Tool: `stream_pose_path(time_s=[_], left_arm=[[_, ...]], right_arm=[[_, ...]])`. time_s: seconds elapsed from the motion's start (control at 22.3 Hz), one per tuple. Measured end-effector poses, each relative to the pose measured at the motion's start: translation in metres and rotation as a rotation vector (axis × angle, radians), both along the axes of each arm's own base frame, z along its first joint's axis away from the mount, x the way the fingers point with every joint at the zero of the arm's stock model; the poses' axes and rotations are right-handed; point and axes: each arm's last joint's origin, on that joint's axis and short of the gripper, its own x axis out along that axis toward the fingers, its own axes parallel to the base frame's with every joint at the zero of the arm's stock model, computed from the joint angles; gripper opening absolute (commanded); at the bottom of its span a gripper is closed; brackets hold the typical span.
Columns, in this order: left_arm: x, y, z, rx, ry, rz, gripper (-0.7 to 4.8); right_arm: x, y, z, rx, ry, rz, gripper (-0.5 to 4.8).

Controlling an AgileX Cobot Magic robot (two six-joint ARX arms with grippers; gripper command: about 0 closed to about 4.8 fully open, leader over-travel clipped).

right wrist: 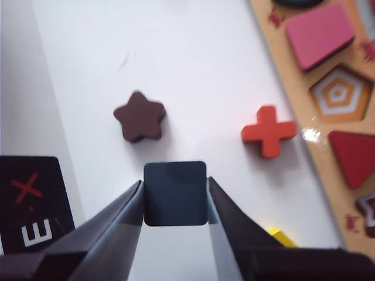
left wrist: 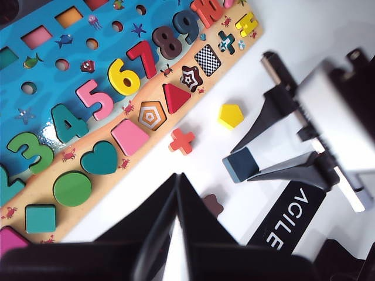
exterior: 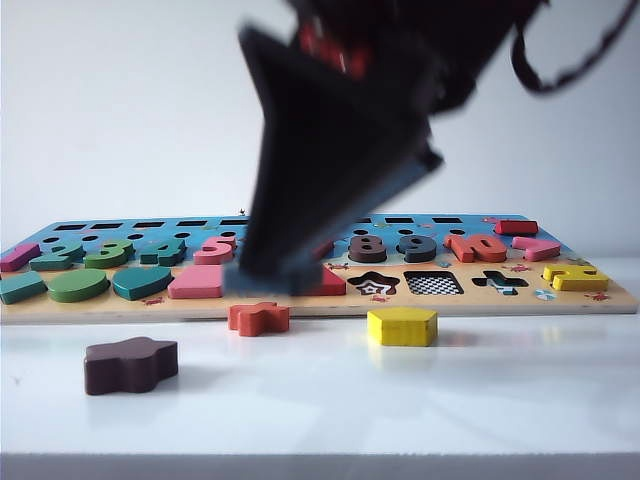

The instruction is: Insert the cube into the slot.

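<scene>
My right gripper [right wrist: 174, 182] is shut on the cube [right wrist: 175, 201], a dark navy square block pinched between its two fingers and held well above the white table. The left wrist view shows the same grip, with the cube [left wrist: 240, 164] between the yellow pentagon and the brown star block. In the exterior view the right gripper [exterior: 275, 270] looms close and blurred with the cube [exterior: 272, 279] at its tip. The slot [exterior: 433, 284], a checkerboard square recess [left wrist: 207, 60], lies in the board's front row, to the right of the cube. My left gripper [left wrist: 177, 175] is shut and empty, over the table beside the board.
The puzzle board [exterior: 610, 298] carries numbers and shapes. Loose on the table in front lie a brown star block [exterior: 130, 364], a red cross [exterior: 259, 317] and a yellow pentagon [exterior: 402, 326]. A star recess [exterior: 374, 284] adjoins the slot.
</scene>
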Motion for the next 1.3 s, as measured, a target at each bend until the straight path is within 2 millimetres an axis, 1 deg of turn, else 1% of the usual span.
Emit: stream_pose_path(time_s=[0.09, 0.18, 0.27, 0.36, 0.54, 0.63, 0.94, 1.03, 1.3], left_arm=[[0.000, 0.000, 0.000, -0.003, -0.006, 0.000, 0.17], [0.001, 0.000, 0.001, -0.006, -0.013, 0.000, 0.17], [0.001, -0.001, 0.001, -0.009, -0.019, 0.000, 0.17], [0.001, -0.001, 0.001, -0.009, -0.019, 0.000, 0.17], [0.001, -0.001, 0.002, -0.010, -0.022, 0.000, 0.17], [0.002, -0.001, 0.002, -0.017, -0.035, 0.000, 0.17], [0.005, -0.002, 0.005, -0.036, -0.076, 0.000, 0.17], [0.006, -0.003, 0.007, -0.046, -0.096, 0.000, 0.17], [0.006, -0.003, 0.007, -0.046, -0.096, 0.000, 0.17]], right_arm=[[0.008, -0.009, 0.027, 0.014, -0.105, -0.014, 1.43], [0.012, -0.016, 0.035, -0.009, -0.146, -0.013, 1.43], [0.014, -0.025, 0.038, -0.049, -0.178, -0.012, 1.43], [0.018, -0.038, 0.038, -0.127, -0.202, 0.008, 1.43], [0.025, -0.049, 0.037, -0.221, -0.249, 0.017, 1.43], [0.034, -0.056, 0.037, -0.264, -0.295, 0.040, 1.43], [0.047, -0.057, 0.038, -0.258, -0.385, 0.071, 1.42], [0.054, -0.057, 0.035, -0.275, -0.399, 0.082, 1.41], [0.065, -0.057, 0.023, -0.321, -0.371, 0.096, 1.39]])
